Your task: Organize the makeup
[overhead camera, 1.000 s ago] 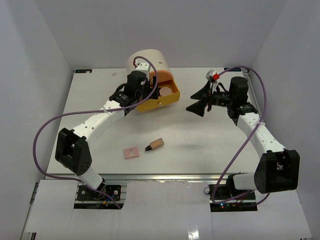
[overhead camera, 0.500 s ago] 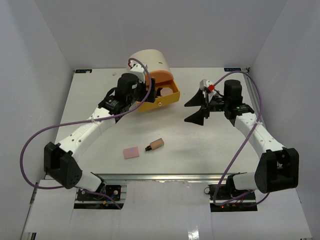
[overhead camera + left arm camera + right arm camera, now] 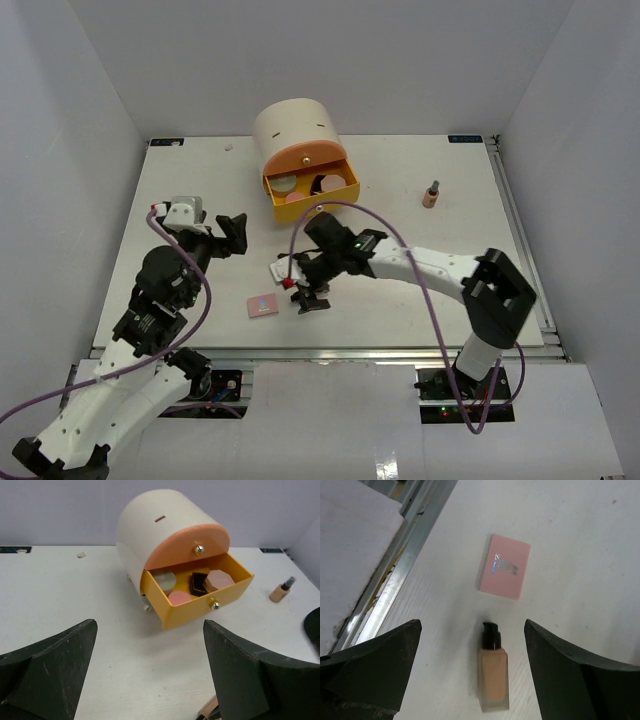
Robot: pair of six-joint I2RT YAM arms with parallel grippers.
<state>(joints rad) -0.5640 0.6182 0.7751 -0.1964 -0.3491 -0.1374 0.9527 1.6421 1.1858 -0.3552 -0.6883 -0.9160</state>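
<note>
A tan black-capped bottle (image 3: 492, 677) lies on the table between the open fingers of my right gripper (image 3: 472, 645), which hovers over it without touching. In the top view that gripper (image 3: 298, 287) hides the bottle. A pink rectangular compact (image 3: 263, 305) lies just beyond it (image 3: 504, 567). A second small tan bottle (image 3: 432, 194) stands at the right (image 3: 281, 590). The orange drawer (image 3: 345, 190) holds a pink round compact (image 3: 180, 597), a black square compact (image 3: 199, 582) and a pink octagonal compact (image 3: 218, 580). My left gripper (image 3: 232, 235) is open and empty, facing the drawer (image 3: 150, 630).
The big cream cylinder (image 3: 295, 128) stands at the back middle with its orange drawer pulled out towards me. A pale round compact (image 3: 165, 578) also lies in the drawer. The table's metal front rail (image 3: 405, 555) runs close to the pink compact.
My left arm has drawn back from the drawer to the near left. My right arm has swung from the far right to the middle, over the lying bottle. The small standing bottle now shows.
</note>
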